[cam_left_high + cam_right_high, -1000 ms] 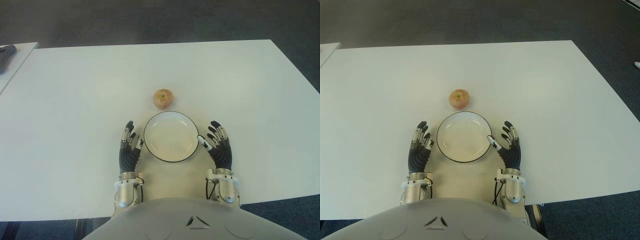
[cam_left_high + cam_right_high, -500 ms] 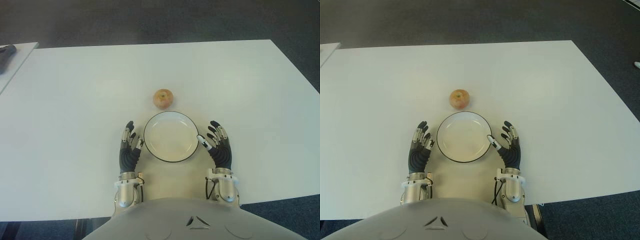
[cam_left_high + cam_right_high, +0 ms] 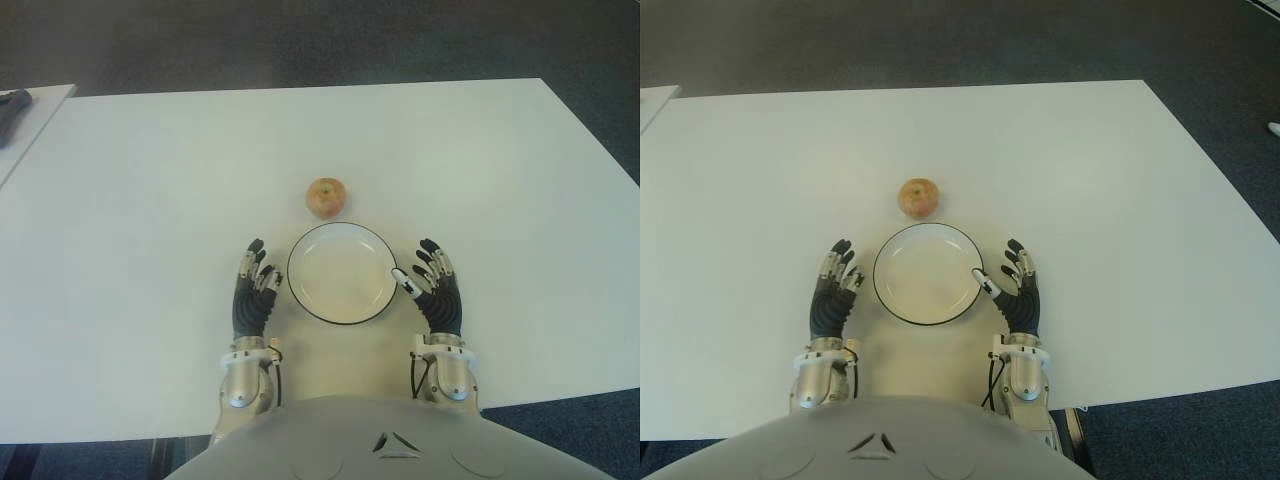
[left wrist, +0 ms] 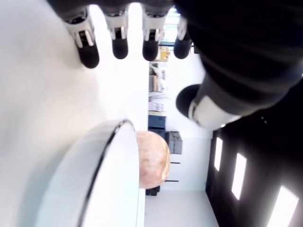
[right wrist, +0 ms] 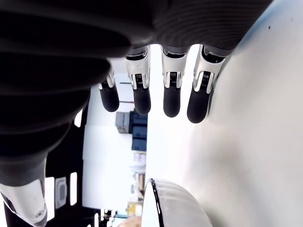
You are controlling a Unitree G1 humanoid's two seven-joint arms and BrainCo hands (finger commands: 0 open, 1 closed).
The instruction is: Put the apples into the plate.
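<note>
Looking down from the head, one apple sits on the white table just beyond the far rim of the empty plate, close to it but apart. The left hand shows just left of the plate and the right hand just right of it, both with fingers spread and holding nothing. My reading: the left hand has just begun to reach; the next move calls for one hand to go forward past the rim and close around the fruit.

In the left wrist view, the straight fingers are apart and empty; the apple is round, smooth, pale red, behind the plate's thin dark edge.

In the right wrist view, the rubbery black fingertips hang parted above the matte tabletop; the glossy plate rim curves below.
</note>
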